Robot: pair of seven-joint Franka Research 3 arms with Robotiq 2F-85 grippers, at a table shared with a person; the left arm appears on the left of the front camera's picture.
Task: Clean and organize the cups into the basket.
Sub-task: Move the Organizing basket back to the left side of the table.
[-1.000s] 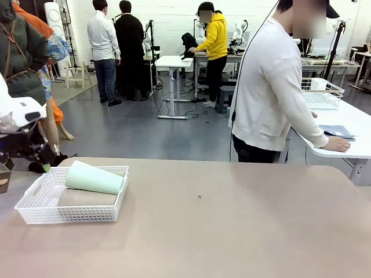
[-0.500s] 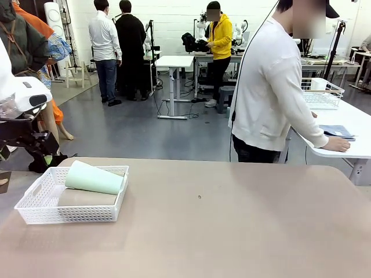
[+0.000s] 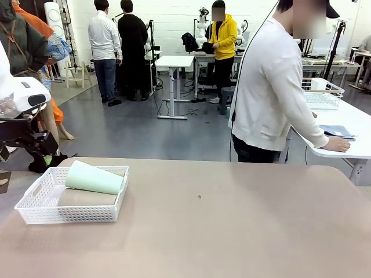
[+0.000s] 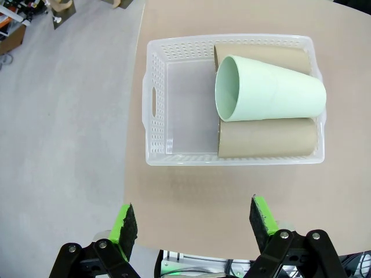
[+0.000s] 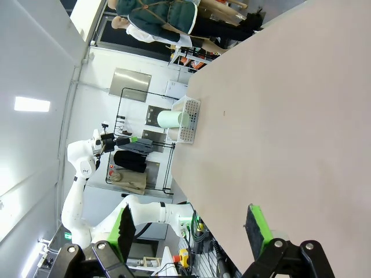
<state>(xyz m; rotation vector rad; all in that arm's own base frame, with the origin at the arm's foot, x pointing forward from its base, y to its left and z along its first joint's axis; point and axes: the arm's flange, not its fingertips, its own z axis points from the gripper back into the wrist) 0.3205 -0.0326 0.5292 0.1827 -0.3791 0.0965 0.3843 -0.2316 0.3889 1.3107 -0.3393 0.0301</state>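
Note:
The white lattice basket [image 3: 35, 202] stands on the table's left side. A pale mint cup [image 3: 94, 177] lies on its side on top of two brown cups, one nearer [image 3: 84, 197], one behind [image 4: 266, 52]. In the left wrist view the mint cup [image 4: 272, 95] rests across both brown cups [image 4: 269, 139] at one end of the basket [image 4: 153, 104]; the other end is bare. My left gripper [image 4: 194, 217] hangs open above the table beside the basket, holding nothing. My right gripper [image 5: 188, 223] is open and empty over bare tabletop, far from the basket [image 5: 186, 120].
My left arm [image 3: 20, 98] hangs at the far left edge, behind the basket. A person in a white top [image 3: 272, 87] leans on a neighbouring white table [image 3: 348, 124] with a wire basket [image 3: 322, 92] on it. The brown table's middle and right are free.
My left arm has lifted up and back from the basket's far left corner, then held still. The cups and basket have not moved.

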